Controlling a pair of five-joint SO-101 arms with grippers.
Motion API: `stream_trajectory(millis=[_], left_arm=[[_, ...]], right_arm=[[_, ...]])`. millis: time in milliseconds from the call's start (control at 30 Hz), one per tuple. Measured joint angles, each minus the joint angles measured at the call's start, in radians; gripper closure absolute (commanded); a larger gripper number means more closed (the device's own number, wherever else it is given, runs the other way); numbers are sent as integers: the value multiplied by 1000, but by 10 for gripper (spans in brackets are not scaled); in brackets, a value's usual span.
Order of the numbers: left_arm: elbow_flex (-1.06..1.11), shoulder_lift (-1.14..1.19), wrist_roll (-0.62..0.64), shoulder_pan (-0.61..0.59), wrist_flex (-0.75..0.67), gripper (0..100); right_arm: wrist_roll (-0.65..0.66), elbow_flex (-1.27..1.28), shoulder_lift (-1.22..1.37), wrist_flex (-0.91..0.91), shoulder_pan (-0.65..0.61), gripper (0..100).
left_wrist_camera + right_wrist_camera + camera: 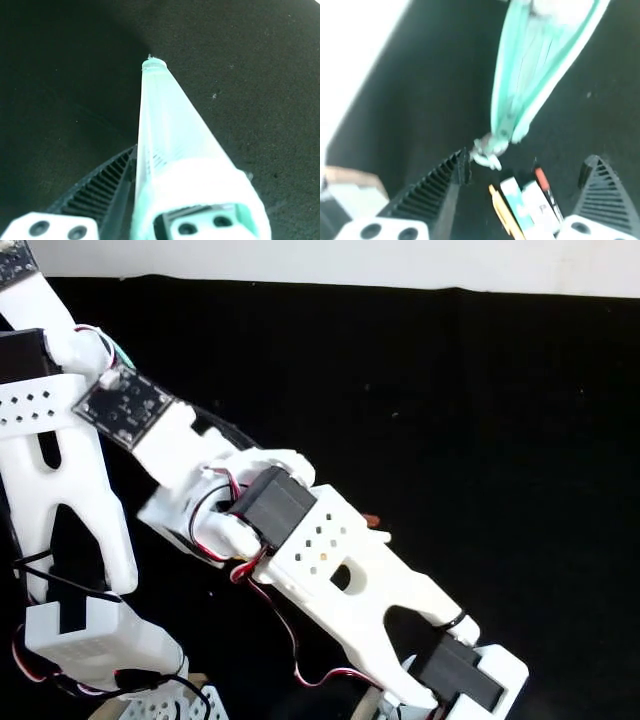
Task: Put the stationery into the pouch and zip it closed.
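Within the spread right claw (527, 156) lies stationery (527, 207), pouch (535, 70) just beside.

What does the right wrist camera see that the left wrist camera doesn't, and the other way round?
Right wrist view: the open right gripper, and past it a yellow pen, a white-and-teal block and a red-tipped pen, plus the zip pull. Left wrist view: the left gripper shut on the pouch, seen edge-on. Both: the mint pouch and the black table.

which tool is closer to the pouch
Left. The left tool is clamped on the pouch; the right tool is open just short of its lower end, over the stationery.
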Motion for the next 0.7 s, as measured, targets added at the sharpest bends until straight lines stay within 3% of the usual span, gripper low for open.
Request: stream_trajectory(millis=[300,700], left_arm=[[0,0,0,-43,0,994],[0,0,0,-43,0,994]], right_arm=[[-169,0,0,-120,-3,655],[-198,193,2,-399,20,655]])
